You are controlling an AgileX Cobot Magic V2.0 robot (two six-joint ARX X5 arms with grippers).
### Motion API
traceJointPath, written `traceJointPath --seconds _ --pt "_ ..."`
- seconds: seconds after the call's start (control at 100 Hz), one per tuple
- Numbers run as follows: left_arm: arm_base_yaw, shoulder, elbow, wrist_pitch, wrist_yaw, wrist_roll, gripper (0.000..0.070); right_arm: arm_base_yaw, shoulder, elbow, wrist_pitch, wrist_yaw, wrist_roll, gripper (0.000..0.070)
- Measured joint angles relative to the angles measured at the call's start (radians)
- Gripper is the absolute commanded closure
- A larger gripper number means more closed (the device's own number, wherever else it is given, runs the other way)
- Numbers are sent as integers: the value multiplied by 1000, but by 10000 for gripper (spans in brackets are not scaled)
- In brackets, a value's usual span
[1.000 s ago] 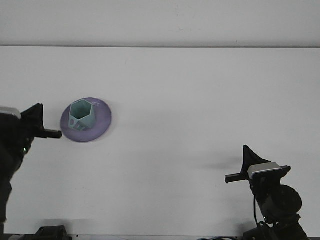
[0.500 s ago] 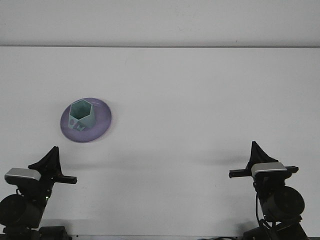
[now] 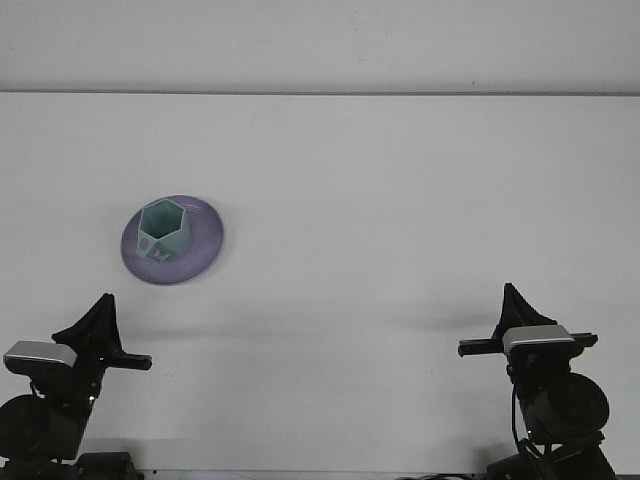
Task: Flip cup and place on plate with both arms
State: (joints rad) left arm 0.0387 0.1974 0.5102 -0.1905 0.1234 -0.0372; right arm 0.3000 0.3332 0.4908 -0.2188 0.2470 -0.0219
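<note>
Front view, teal cup [image 3: 163, 229] upright on purple plate [image 3: 205, 240], both grippers' finger state unclear

Lighting: even, diffuse and fairly bright, cast from above; the plain white surface [image 3: 400, 200] is rendered pale grey, without glare or hot spots. Shadows: soft and faint; a thin one is seen along the lower right rim of the round lilac plate [image 3: 200, 255], and weak grey smudges are noted on the surface near the two black arms at the bottom corners. Sharpness: moderate, with slight softness and fine grain throughout. The dark arm bodies are underexposed, their detail lost. The far edge of the surface is drawn straight; no bending is noted.
</note>
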Motion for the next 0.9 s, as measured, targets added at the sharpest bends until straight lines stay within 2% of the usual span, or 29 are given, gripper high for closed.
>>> traceJointPath --seconds 0.33,0.47,0.62,0.77,0.9 --pt "0 -20 -15 28 0 3 687 0 0 0 0 0 0 699" --pt "-2 -119 -153 158 -24 36 687 0 0 0 0 0 0 699" --pt "-6 -194 -348 274 -40 19 687 0 0 0 0 0 0 699" --pt "-21 -191 -475 328 -41 -2 687 0 0 0 1 1 0 699" --pt "-23 -194 -478 333 -42 -6 688 0 0 0 1 0 0 700"
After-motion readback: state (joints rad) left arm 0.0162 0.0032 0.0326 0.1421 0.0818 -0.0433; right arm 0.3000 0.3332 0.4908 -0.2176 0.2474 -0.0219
